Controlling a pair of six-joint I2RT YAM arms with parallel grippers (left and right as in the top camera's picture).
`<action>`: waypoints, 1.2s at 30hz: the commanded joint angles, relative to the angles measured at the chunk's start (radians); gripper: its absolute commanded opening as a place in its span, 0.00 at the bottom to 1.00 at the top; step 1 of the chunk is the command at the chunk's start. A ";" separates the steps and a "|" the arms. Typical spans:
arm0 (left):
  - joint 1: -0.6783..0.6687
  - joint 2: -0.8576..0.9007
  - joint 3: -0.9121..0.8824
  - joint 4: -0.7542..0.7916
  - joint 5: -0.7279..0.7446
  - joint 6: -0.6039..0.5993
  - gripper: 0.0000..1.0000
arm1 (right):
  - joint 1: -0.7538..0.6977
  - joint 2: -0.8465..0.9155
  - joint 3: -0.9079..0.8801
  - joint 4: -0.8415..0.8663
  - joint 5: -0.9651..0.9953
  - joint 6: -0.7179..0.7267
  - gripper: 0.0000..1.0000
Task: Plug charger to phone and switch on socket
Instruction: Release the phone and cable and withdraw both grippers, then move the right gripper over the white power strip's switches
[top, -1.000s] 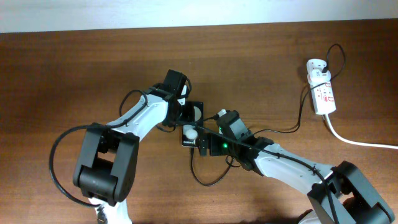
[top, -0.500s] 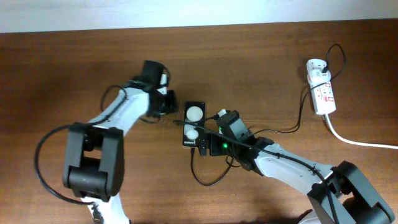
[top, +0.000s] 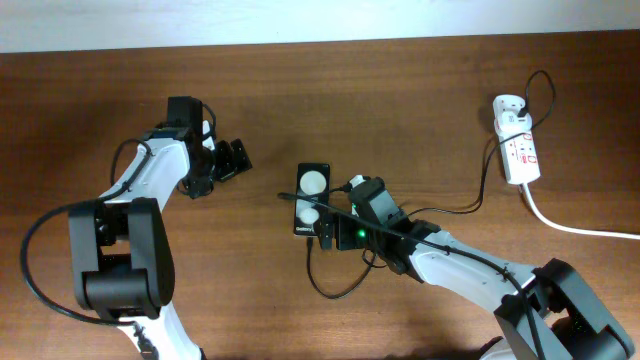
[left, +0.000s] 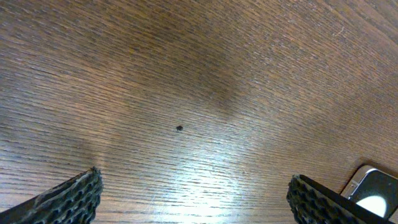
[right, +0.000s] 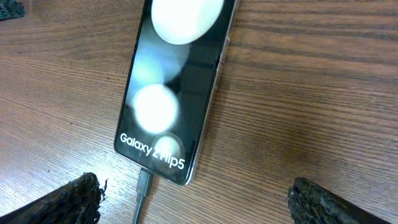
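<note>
Your right gripper (right: 196, 202) is standing spread wide, grasping nothing, with the phone (right: 177, 81) lying face up near the table's (top: 450, 90) middle just ahead of its 2 fingers (right: 68, 199) and the charger (right: 142, 186) tip meeting the phone's near end between them. Your left gripper (top: 228, 160) is hovering released too, well apart toward the left edge. The socket (top: 518, 150) is sitting near the far right corner, a white adapter (top: 508, 105) plugged in, the charger trailing across to it.

The phone (top: 311, 198) lies on the table (top: 100, 100) (charger (right: 142, 194) entering its near end), socket (top: 518, 148) well apart rightward.
</note>
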 joint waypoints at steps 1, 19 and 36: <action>0.002 -0.019 0.016 -0.002 -0.004 0.007 0.99 | -0.005 -0.023 0.002 0.004 -0.002 0.000 0.99; 0.002 -0.019 0.016 -0.002 -0.004 0.007 0.99 | -0.174 -0.023 0.517 -0.621 0.021 -0.086 0.99; 0.003 -0.019 0.016 -0.002 -0.004 0.007 0.99 | -0.733 0.012 0.558 -1.027 0.200 -0.120 0.99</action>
